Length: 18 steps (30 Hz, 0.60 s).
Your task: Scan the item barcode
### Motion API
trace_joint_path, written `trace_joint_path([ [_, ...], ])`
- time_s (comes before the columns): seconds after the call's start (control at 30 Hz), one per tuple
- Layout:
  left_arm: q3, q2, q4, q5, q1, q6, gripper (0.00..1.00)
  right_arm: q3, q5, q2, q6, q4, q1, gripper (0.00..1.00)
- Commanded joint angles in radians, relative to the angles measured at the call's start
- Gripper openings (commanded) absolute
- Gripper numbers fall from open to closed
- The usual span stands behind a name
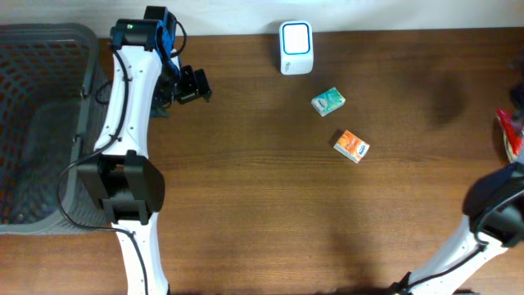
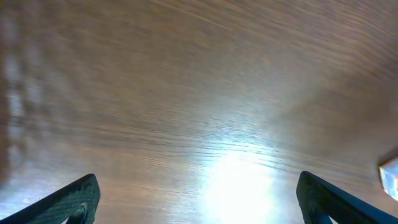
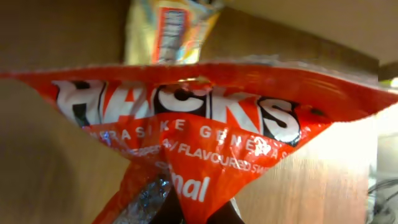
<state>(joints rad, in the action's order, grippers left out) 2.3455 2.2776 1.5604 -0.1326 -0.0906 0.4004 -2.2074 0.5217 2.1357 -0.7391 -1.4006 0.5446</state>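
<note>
My right gripper [image 3: 200,214] is shut on the bottom of a red "Hacks" sweet bag [image 3: 205,118], which fills the right wrist view; its barcode does not show. In the overhead view the same red bag [image 1: 508,131] sits at the far right edge, above the right arm [image 1: 497,205]. The white scanner [image 1: 295,37] stands at the back middle of the table. My left gripper [image 1: 193,85] hovers over the back left, far from the scanner. Its fingers [image 2: 78,199] are spread wide open over bare wood, nothing between them.
A green box [image 1: 328,101] and an orange box [image 1: 351,146] lie on the table right of centre. A grey mesh basket [image 1: 41,123] stands at the left edge. A yellow packet [image 3: 171,28] lies beyond the red bag.
</note>
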Motion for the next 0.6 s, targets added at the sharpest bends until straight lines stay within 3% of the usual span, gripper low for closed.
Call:
trace_joint_path([
  [0.0,-0.006,0.000,-0.007,-0.055,-0.056,-0.035,0.99,0.099,-0.044,0.005,-0.029,0.076,0.098,0.04],
  [0.07,-0.006,0.000,-0.024,-0.055,-0.090,-0.035,0.99,0.154,-0.044,0.005,-0.029,0.136,0.140,0.05],
  [0.1,-0.006,0.000,-0.037,-0.054,-0.107,-0.035,0.99,0.169,-0.044,0.005,-0.029,0.153,0.151,0.10],
  [0.13,-0.006,0.000,-0.052,-0.054,-0.128,-0.035,0.99,0.190,-0.044,0.005,-0.029,0.178,0.163,0.24],
  [0.17,-0.006,0.000,-0.067,-0.054,-0.150,-0.035,0.99,0.200,-0.045,0.005,-0.029,0.192,0.169,0.44],
  [0.23,-0.006,0.000,-0.087,-0.042,-0.185,-0.035,0.99,0.201,-0.060,0.005,-0.029,0.199,0.169,0.56],
  [0.3,-0.006,0.000,-0.095,-0.031,-0.210,-0.035,0.99,0.201,-0.098,0.005,-0.024,0.200,0.169,0.79],
  [0.47,-0.006,0.000,-0.115,-0.033,-0.249,-0.035,0.98,0.199,-0.261,-0.021,0.035,0.171,0.166,0.84],
  [0.57,-0.007,0.000,-0.136,-0.063,-0.275,-0.036,0.89,0.199,-0.456,-0.064,0.125,0.208,0.135,0.89],
])
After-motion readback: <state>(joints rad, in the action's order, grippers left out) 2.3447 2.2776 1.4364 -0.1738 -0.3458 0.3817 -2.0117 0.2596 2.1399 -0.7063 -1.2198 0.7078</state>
